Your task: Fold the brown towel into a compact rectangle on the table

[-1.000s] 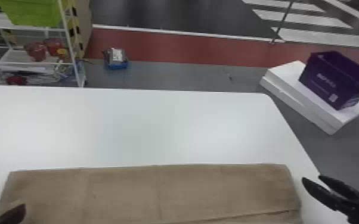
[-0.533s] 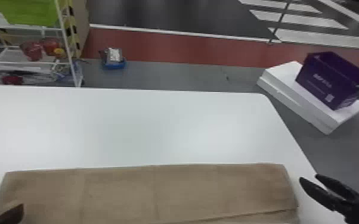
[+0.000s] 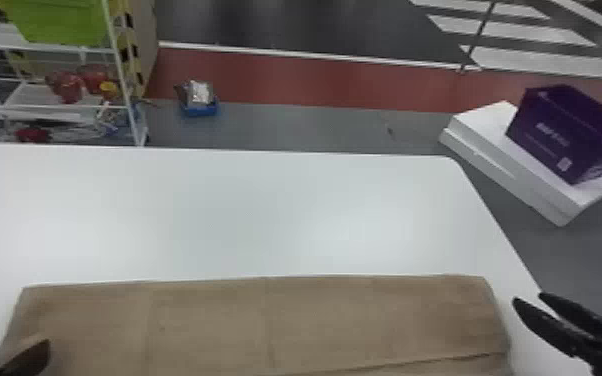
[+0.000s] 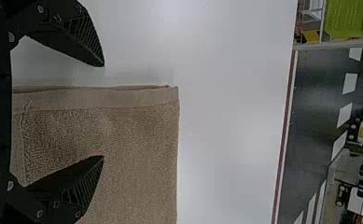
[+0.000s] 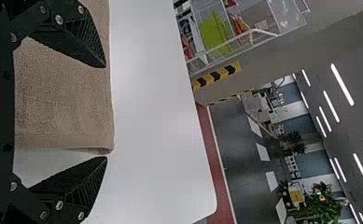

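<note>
Well, purple bin [image 3: 547, 132] stands apart from table [image 3: 265, 215].

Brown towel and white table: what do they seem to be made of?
The brown towel looks like matte terry cloth, probably cotton, from its looped pile. The white table has a smooth, faintly glossy top showing soft reflections, perhaps laminate or plastic.

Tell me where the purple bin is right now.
In the head view, the purple bin sits at the far right, on white slabs on the floor beyond the table's right edge.
</note>
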